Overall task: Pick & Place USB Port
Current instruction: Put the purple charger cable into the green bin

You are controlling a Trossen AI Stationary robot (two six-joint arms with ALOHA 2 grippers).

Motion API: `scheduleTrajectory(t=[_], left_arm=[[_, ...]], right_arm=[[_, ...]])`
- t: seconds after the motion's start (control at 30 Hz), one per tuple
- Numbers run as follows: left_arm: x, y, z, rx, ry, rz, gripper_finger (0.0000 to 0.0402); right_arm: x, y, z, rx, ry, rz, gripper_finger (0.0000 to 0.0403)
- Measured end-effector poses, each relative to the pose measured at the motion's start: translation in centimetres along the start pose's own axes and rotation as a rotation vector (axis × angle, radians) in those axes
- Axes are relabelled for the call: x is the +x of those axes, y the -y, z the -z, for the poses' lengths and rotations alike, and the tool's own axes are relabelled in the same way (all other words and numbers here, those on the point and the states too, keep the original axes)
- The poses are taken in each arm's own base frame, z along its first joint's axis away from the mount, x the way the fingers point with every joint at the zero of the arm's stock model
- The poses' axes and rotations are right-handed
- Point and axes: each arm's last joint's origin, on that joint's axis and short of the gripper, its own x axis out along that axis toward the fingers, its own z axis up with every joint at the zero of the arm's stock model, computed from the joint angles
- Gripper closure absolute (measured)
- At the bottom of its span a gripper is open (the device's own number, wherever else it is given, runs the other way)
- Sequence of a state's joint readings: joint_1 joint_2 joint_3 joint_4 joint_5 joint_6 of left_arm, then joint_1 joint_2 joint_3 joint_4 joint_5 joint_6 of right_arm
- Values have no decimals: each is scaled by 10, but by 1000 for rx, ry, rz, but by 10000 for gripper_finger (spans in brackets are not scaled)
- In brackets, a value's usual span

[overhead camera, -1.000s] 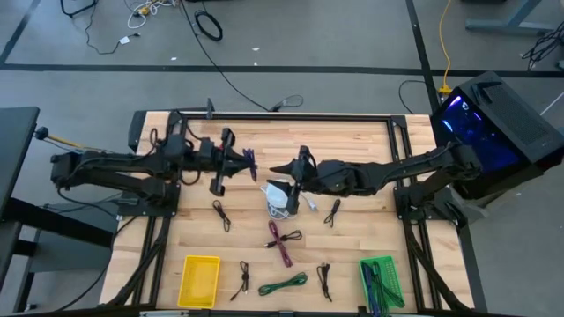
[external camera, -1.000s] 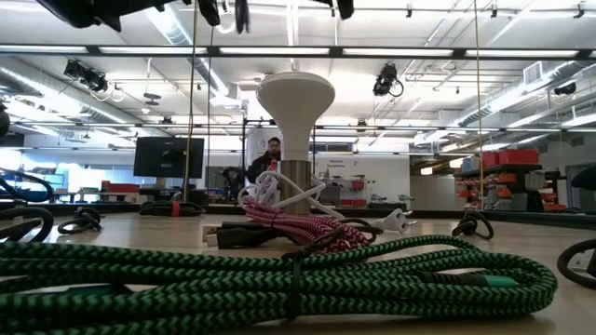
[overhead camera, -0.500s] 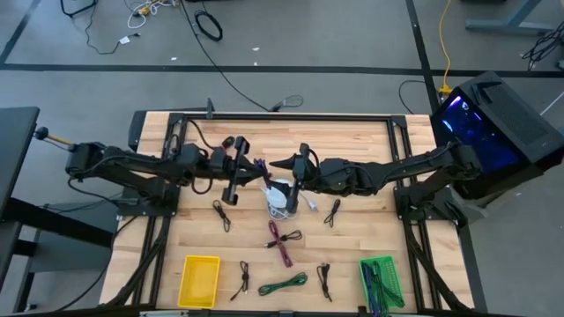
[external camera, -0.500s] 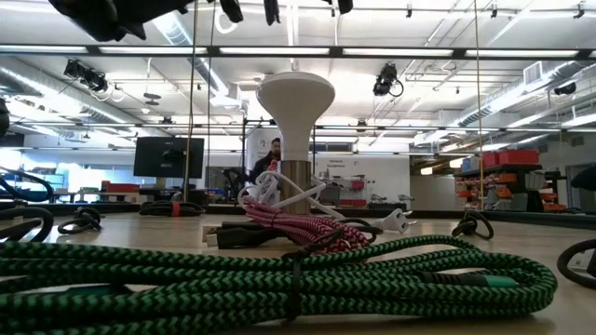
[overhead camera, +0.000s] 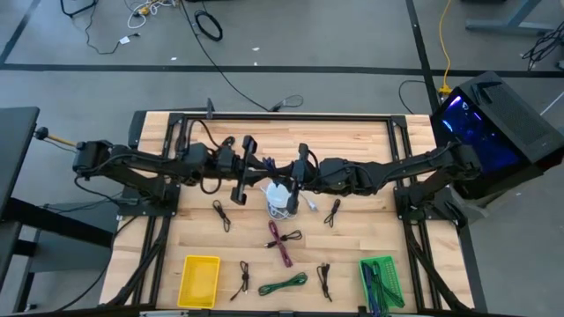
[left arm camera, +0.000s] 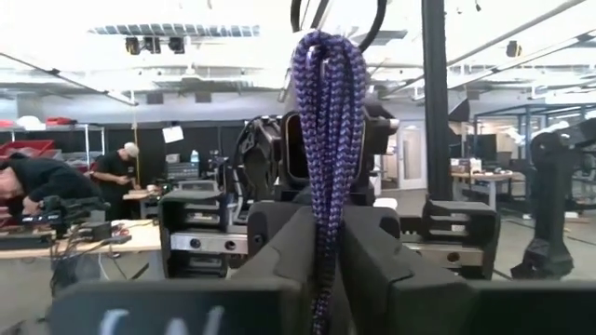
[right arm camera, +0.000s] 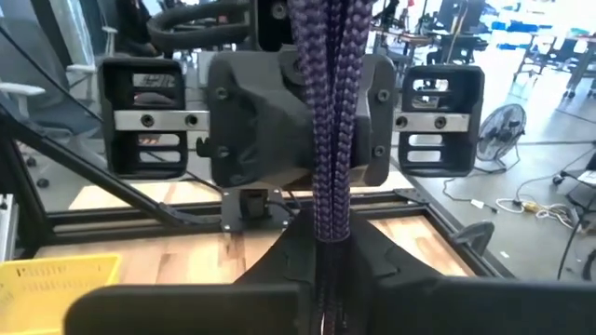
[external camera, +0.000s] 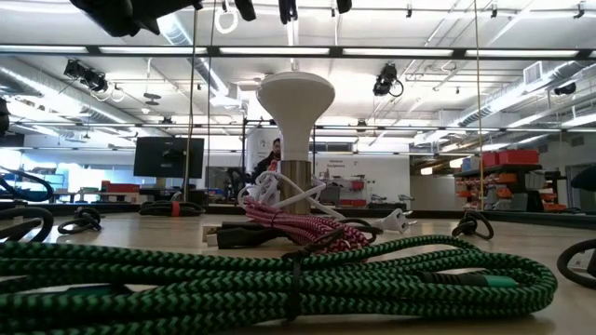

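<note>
A purple braided cable (overhead camera: 267, 165), coiled into a bundle, hangs in the air above the middle of the table. My left gripper (overhead camera: 260, 166) reaches it from the table's left and my right gripper (overhead camera: 278, 167) from the right; both are shut on it, fingertips facing each other. In the left wrist view the bundle (left arm camera: 325, 121) runs up from between the fingers, in front of the other gripper. In the right wrist view it (right arm camera: 328, 112) does the same. My left gripper pinches the bundle's several strands (left arm camera: 324, 244) between its two fingers. It comes level from the table's left. The looped end (left arm camera: 326, 51) stands out beyond the fingers, and the cable is clear of the table. My right gripper pinches the same bundle's strands (right arm camera: 331, 219) between its two fingers, level from the table's right, facing the left gripper. The bundle runs on past the fingertips, clear of the table.
Below the grippers stands a white mushroom-shaped device with a white cord (overhead camera: 278, 199). Black cables, a red one (overhead camera: 282, 239) and a green one (overhead camera: 284, 283) lie on the near half. A yellow bin (overhead camera: 200, 280) and a green bin (overhead camera: 381, 280) sit at the near edge.
My left gripper has carried the purple cable toward the table's right, up to my right gripper. My right gripper, open half a second ago, has shut on the bundle.
</note>
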State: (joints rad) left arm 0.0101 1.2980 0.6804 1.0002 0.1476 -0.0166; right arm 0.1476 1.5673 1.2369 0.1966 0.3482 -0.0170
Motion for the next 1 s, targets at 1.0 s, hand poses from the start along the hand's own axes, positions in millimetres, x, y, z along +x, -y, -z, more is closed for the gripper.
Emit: scheduleTrajectory(t=[1.0], left_arm=[[-41, 1, -12, -35, -440, -118, 207]], right_arm=[[-141, -88, 25, 387, -382, 185, 387]])
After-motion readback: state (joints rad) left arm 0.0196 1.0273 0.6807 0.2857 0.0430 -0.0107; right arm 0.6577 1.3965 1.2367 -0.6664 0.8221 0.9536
